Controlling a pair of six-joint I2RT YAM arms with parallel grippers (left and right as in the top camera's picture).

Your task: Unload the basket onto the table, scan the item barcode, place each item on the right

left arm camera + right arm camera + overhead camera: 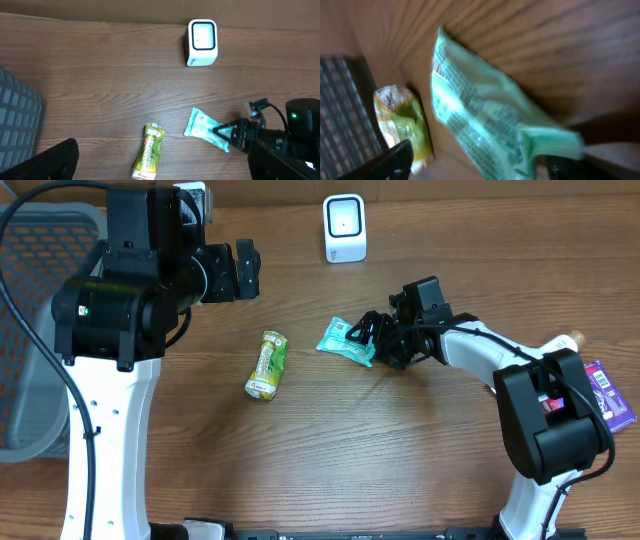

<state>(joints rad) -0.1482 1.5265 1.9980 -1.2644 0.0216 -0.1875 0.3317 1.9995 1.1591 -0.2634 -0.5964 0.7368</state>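
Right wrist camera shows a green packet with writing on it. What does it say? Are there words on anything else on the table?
Nothing here can be read well enough to quote.
On the teal packet: rows of small print, too blurred to read.
On the yellow-green packet: print too small to read.
On the purple packet: a white label, too small to read.
On the white scanner: no writing shows.

Teal packet (485, 135): smeared by blur in the right wrist view, print unreadable, barcode not to be made out. In the overhead view, the end under the right hand (368, 342) is covered, and contact with the fingers cannot be told.
Green-yellow pouch (402, 122): left of the packet, blurred, lower end behind a dark finger.
Purple pack (618, 402): well right of the packet, just inside the frame edge, partly under the right arm (540, 410).
Grey basket (30, 330): well left of the packet, cut off, partly hidden by the left arm (110, 310).
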